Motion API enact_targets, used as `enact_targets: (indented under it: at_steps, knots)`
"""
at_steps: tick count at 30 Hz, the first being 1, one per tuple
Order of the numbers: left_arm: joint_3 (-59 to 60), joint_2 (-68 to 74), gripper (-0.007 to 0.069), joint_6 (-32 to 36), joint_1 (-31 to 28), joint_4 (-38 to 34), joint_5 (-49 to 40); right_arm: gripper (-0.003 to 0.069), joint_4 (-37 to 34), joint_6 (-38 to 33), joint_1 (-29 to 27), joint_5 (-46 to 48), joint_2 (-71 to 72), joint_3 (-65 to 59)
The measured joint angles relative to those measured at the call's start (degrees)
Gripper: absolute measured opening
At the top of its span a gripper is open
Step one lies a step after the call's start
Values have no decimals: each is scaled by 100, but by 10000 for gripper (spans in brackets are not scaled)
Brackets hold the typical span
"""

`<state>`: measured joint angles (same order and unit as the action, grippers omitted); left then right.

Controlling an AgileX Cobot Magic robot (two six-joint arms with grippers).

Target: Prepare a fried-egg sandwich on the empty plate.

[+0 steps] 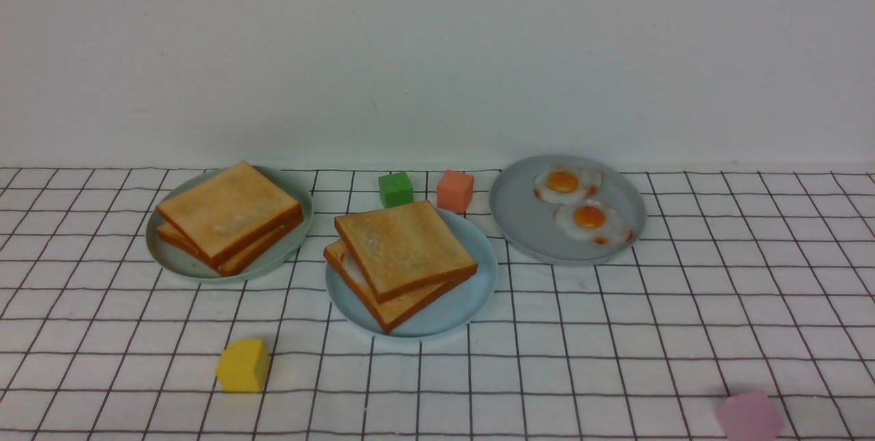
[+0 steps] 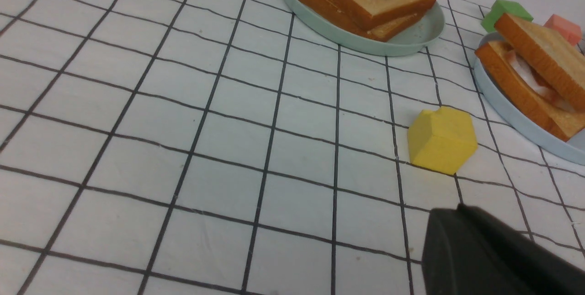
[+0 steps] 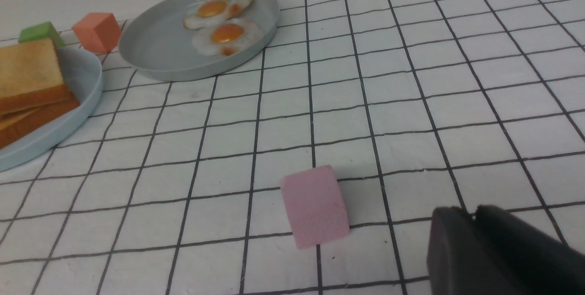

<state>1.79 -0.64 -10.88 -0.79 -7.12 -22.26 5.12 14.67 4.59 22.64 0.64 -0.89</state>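
At nine o'clock, toast pile (image 1: 229, 217) on grey-green plate (image 1: 179, 263); yellow block (image 1: 243, 365) at seven. Dead centre, fried-egg sandwich (image 1: 400, 260) on light-blue plate (image 1: 451, 314), green cube (image 1: 396, 189) and orange cube (image 1: 454, 190) behind. At two o'clock, grey plate (image 1: 526, 222) with two eggs (image 1: 577, 203); pink block (image 1: 748, 416) at five. Left gripper (image 2: 493, 258) and right gripper (image 3: 502, 258): dark casing only, opening cannot be told.

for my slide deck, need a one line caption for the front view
Finished egg sandwich on the blue plate, between a toast plate and a plate holding two eggs.

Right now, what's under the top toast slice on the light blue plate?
Under the top toast slice a white egg edge shows above the bottom slice on the light blue plate. Any yolk is covered.
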Motion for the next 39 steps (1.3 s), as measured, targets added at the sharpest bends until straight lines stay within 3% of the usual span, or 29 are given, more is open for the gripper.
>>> enact_targets:
  at_steps: [39]
  knots:
    - [0, 0, 1, -5, 0, -10, 0, 121, -7, 0, 0, -5, 0, 0]
